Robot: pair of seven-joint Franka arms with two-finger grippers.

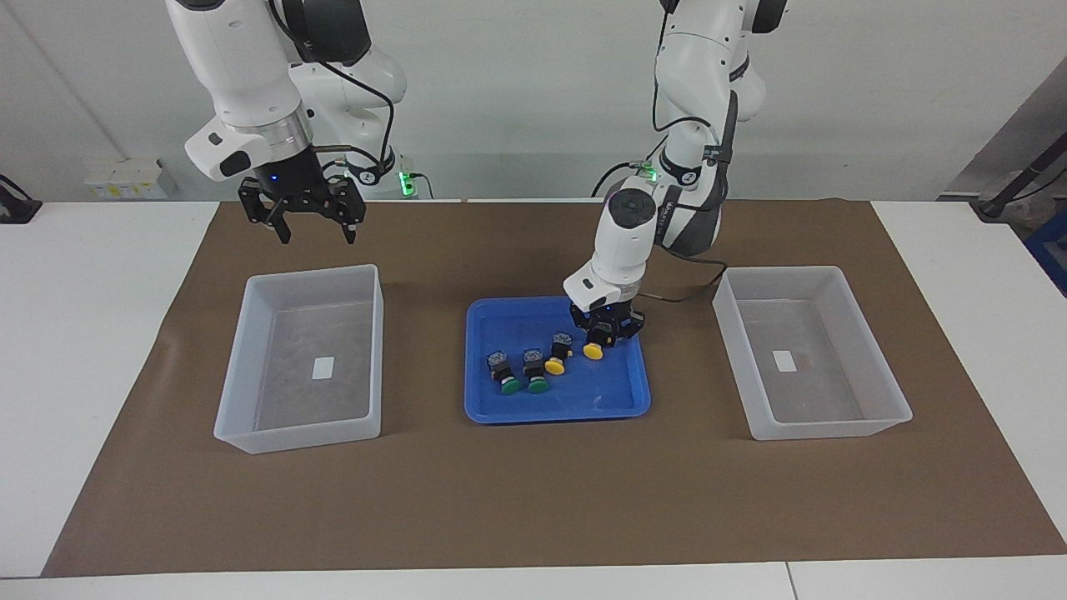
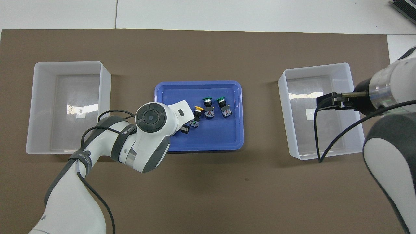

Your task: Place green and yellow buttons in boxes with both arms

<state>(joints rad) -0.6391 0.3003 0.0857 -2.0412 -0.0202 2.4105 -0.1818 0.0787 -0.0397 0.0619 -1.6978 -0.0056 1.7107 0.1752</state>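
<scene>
Four buttons lie in the blue tray [image 1: 600, 393]: two green ones [image 1: 510, 384] [image 1: 538, 384] and a yellow one [image 1: 555, 364] in a row, and a second yellow one [image 1: 593, 351]. My left gripper [image 1: 606, 336] is down in the tray at that second yellow button's body. In the overhead view the left arm's wrist hides that button; the other yellow one [image 2: 198, 109] and the two green ones [image 2: 207, 99] [image 2: 221, 99] show. My right gripper [image 1: 316, 229] [image 2: 326, 101] waits open and empty, raised above one box [image 1: 250, 367] [image 2: 283, 107].
The second box [image 1: 842, 329] [image 2: 31, 107] stands at the left arm's end of the table and holds only its white label. The tray [image 2: 224, 135] sits between the two boxes on a brown mat [image 1: 533, 500].
</scene>
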